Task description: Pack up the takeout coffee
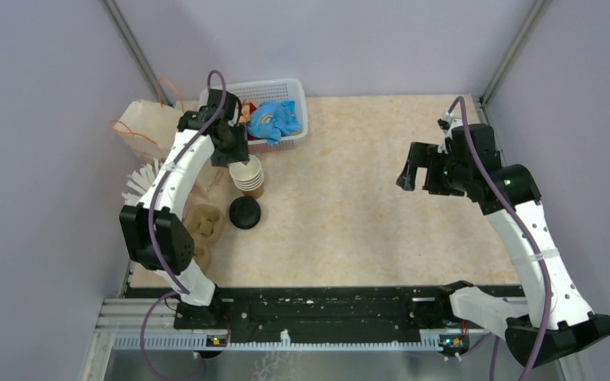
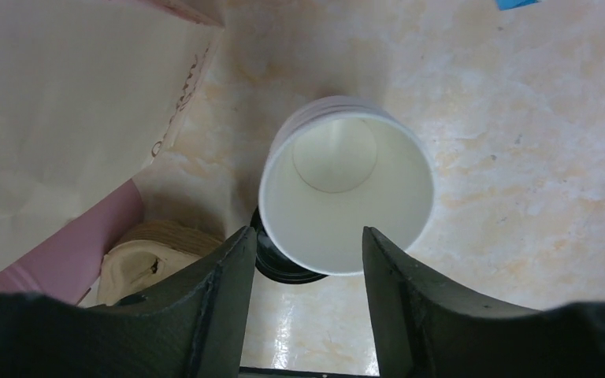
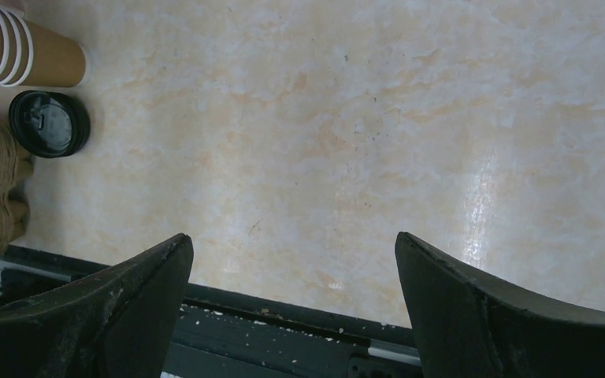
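Kraft-brown cups with white insides, nested in a stack [image 2: 347, 197], stand directly below the left gripper [image 2: 307, 236]. Its fingers are parted and hang over the near part of the top rim. From the wrist, one sits to the outside of the cup's wall and the other over the white hollow, with nothing clamped between them.

Just beside the stack, on the side toward this arm's base, sits a small pile of black cup lids. The lids lie flat on the table, with no cup under them. To the left of the gripper lies a cream paper bag [image 2: 63, 118], and beside the lids is a moulded cardboard cup carrier [image 1: 205, 222]. Beyond the gripper, away from the base, is a white basket [image 1: 290, 86] holding a blue cloth [image 1: 276, 119].

The right gripper [image 3: 291, 240] hovers well apart from all this, over bare table [image 3: 362, 118], its jaws spread wide and empty. The lids are far off to its left.
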